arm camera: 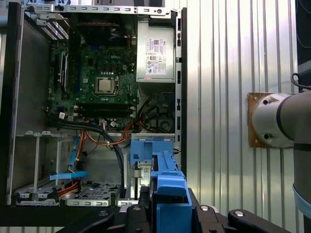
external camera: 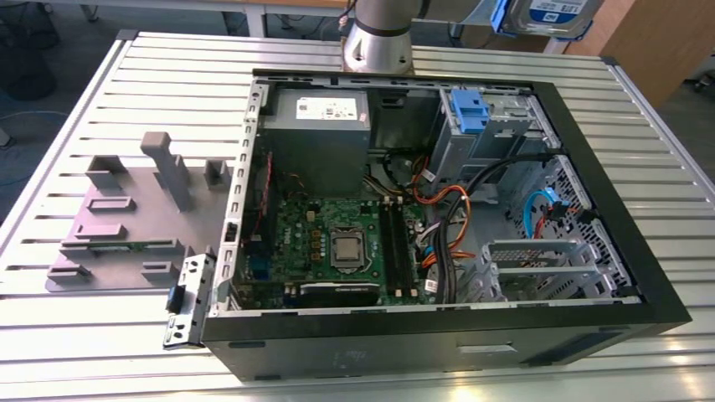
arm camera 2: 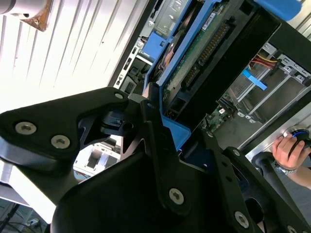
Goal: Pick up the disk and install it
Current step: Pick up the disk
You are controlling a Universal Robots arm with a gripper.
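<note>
- My gripper (arm camera 2: 177, 133) is clamped on the disk (arm camera 2: 204, 43), its black fingers (arm camera 2: 155, 128) pressing the blue frame from either side.
- The second wrist view has the disk edge-on, green circuit side showing, touching nothing but the fingers.
- In the first wrist view the disk (arm camera: 170, 191) sits above the open computer case (arm camera: 97, 97), over its drive-bay end.
- From the exterior view, the disk (external camera: 550, 15) hangs over the worktop's far edge, toward the exterior view's right.
- The case lies open on its side across the middle of the worktop (external camera: 146, 84).
- Inside it the power supply (external camera: 318, 113) is at the far end, with a blue latch (external camera: 467, 109) on the bay beside it.
- A grey holder block (external camera: 123, 218) lies beside the case, near the worktop edge on the exterior view's left.
- A person's hand (arm camera 2: 287, 150) rests on something dark and rounded.
</note>
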